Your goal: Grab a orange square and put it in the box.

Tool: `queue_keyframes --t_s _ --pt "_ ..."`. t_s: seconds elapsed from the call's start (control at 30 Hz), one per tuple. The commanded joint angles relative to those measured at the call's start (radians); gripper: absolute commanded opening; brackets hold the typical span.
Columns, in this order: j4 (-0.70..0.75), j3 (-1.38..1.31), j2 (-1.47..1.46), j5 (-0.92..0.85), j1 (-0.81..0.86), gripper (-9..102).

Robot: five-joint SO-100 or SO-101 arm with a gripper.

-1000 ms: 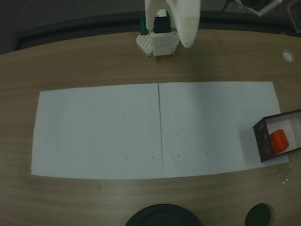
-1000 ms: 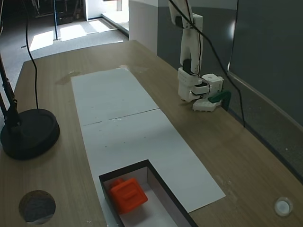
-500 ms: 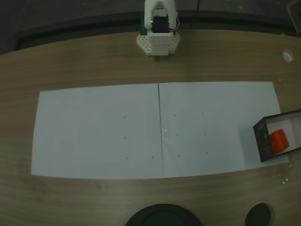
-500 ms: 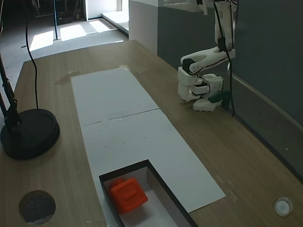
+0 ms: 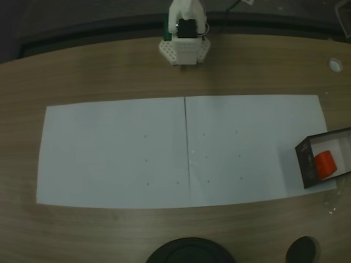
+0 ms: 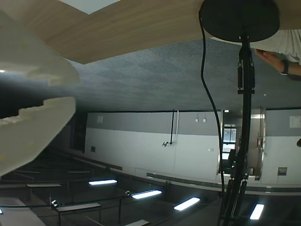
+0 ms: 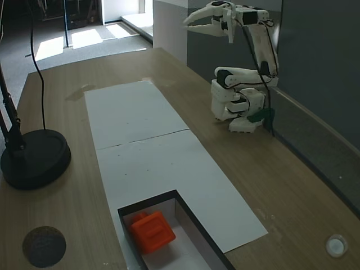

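The orange square lies inside the box at the right edge of the paper, seen from above in a fixed view. From the side in a fixed view, the orange square rests in the white inside of the dark-walled box at the bottom. My gripper is held high above the arm's base, far from the box. Its fingers meet at the tips and hold nothing. In the wrist view the gripper shows at the left with only a thin gap between its white fingers.
Two white paper sheets cover the middle of the wooden table. The arm's base stands at the far edge. A black lamp base, a dark round disc and a small white cap sit off the paper. A person's hand shows in the wrist view.
The arm has folded back over its base, and the gripper has swung into view high above it, pointing out over the table. The orange square has stayed in the box.
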Motion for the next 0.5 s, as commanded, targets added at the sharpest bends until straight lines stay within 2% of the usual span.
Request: queue_keyframes --t_s 0.0,0.17,0.3,0.47 --pt "-0.049 0.018 -0.003 -0.003 0.003 0" --pt "-0.106 0.098 0.002 0.006 0.014 0" --pt "-0.201 0.190 0.077 0.060 0.100 0" --pt "-0.230 0.331 0.184 0.034 0.115 0"
